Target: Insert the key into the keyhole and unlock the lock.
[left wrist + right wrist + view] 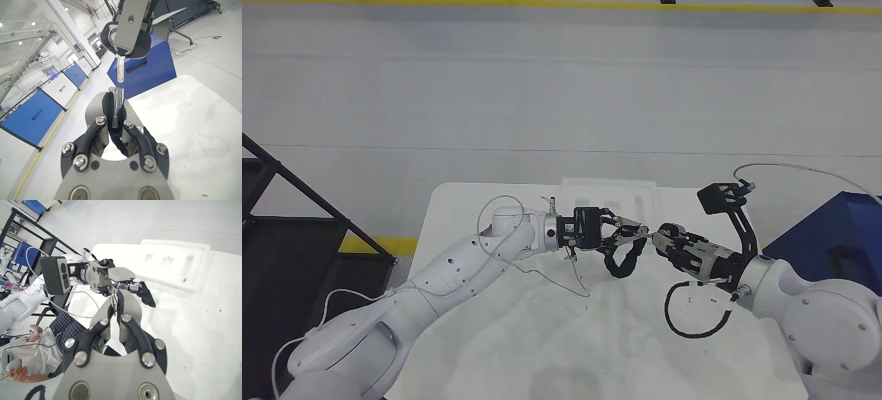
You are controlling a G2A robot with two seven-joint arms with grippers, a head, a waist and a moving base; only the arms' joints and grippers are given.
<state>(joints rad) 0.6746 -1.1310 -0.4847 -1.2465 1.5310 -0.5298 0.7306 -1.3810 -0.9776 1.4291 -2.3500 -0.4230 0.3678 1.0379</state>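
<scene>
Though aligned, key (120, 70) just off lock (116, 103).

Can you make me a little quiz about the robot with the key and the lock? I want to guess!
1. True or false: the key is already inside the lock.
2. Fill in the missing word: the left gripper has its jaws shut on the ____.
3. Who holds the key? A) the left gripper B) the right gripper C) neither one

Key:
1. False. The key's tip hangs just off the lock's open end, with a gap between them.
2. lock
3. B
</scene>
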